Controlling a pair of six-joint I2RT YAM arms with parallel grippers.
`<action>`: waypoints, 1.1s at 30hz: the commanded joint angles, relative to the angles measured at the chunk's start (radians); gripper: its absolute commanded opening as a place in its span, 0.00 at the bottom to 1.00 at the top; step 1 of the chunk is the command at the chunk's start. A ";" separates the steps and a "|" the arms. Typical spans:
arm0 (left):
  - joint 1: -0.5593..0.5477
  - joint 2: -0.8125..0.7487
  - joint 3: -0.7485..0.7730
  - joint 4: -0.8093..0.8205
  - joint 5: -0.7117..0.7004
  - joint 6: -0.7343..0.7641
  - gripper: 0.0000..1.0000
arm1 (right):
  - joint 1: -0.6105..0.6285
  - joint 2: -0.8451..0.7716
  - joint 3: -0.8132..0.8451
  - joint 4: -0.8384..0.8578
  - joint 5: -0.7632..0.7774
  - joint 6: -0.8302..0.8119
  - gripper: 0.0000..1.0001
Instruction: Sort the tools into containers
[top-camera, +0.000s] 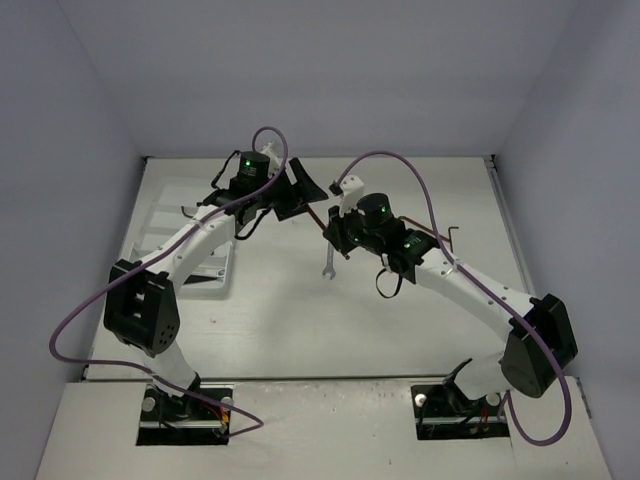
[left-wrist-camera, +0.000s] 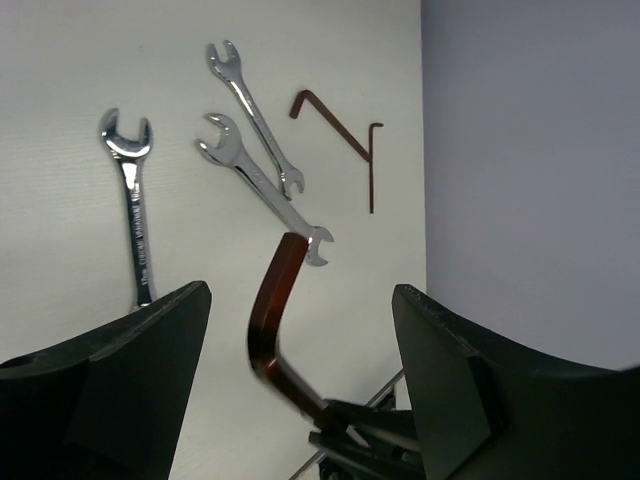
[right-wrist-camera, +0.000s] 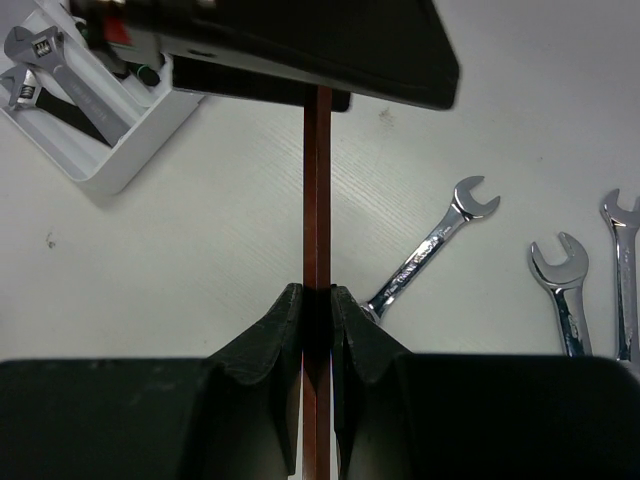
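My right gripper (right-wrist-camera: 318, 295) is shut on a dark red-brown L-shaped hex key (right-wrist-camera: 317, 190) and holds it above the table. In the top view this gripper (top-camera: 335, 235) is at mid-table. My left gripper (top-camera: 300, 195) faces it, and its open jaws (left-wrist-camera: 300, 295) stand on either side of the key's bent end (left-wrist-camera: 270, 320) without touching it. Three silver wrenches (left-wrist-camera: 135, 210) (left-wrist-camera: 255, 115) (left-wrist-camera: 262, 185) and two thin hex keys (left-wrist-camera: 332, 125) (left-wrist-camera: 373, 165) lie on the table. The white tray (right-wrist-camera: 110, 165) holds a grey adjustable wrench, a black-handled one and a green-black screwdriver (right-wrist-camera: 148, 72).
In the top view the tray (top-camera: 222, 272) lies at the left, mostly hidden under the left arm. One wrench (top-camera: 328, 262) lies below the right gripper, and a hex key (top-camera: 448, 235) lies near the right arm. Purple walls enclose the table.
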 joint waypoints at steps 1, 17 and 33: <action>-0.010 -0.015 -0.012 0.228 0.049 -0.086 0.63 | 0.019 -0.043 0.041 0.136 0.007 0.015 0.00; 0.216 -0.041 -0.151 0.349 0.019 -0.132 0.00 | 0.003 -0.030 0.037 0.130 0.137 0.041 0.74; 0.686 0.189 -0.079 0.424 -0.053 -0.100 0.00 | -0.241 -0.249 -0.157 0.021 0.230 0.077 0.77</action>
